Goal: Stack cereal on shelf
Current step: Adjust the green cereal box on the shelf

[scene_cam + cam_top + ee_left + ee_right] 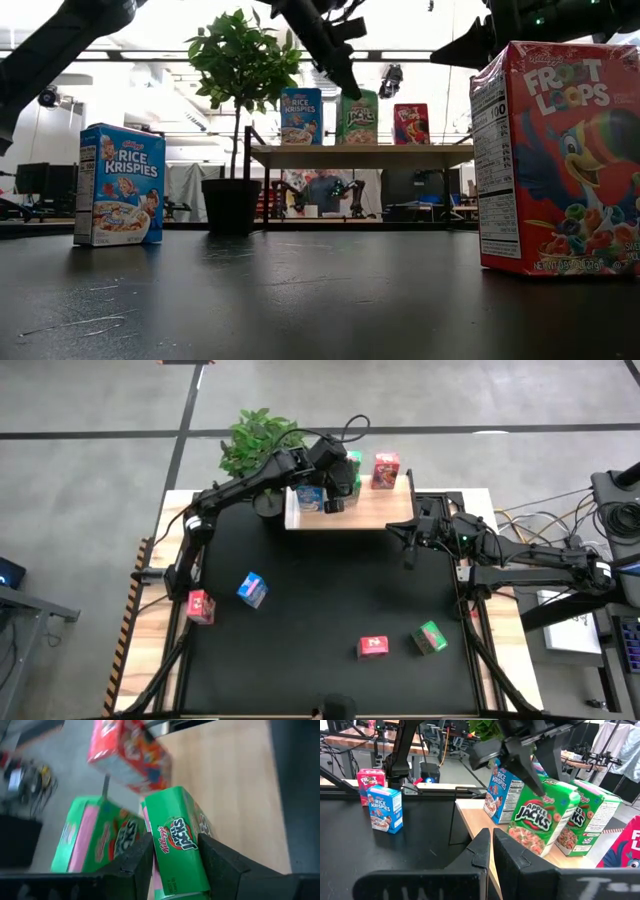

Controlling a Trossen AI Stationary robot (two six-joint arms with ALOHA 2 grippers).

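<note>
High view, black tabletop [320,600], grey floor, left jaws [340,488] clamped on green cereal box [352,463], right jaws [408,550] together.

I'm in a robotics lab: grey concrete floor [90,470] with taped lines, cable bundles [545,530] beside my surface [320,610], more robot arms [325,190] on benches behind.

1. High view: left gripper [338,482] covers the green cereal boxes on the shelf [385,512]; only a green sliver shows.
2. Low view: Froot Loops box [560,160] is cut by the right edge.
3. Left wrist view: red box [129,752] blurred, cropped at top.
4. Right wrist view: pink box [625,847] cut by the edge.
</note>
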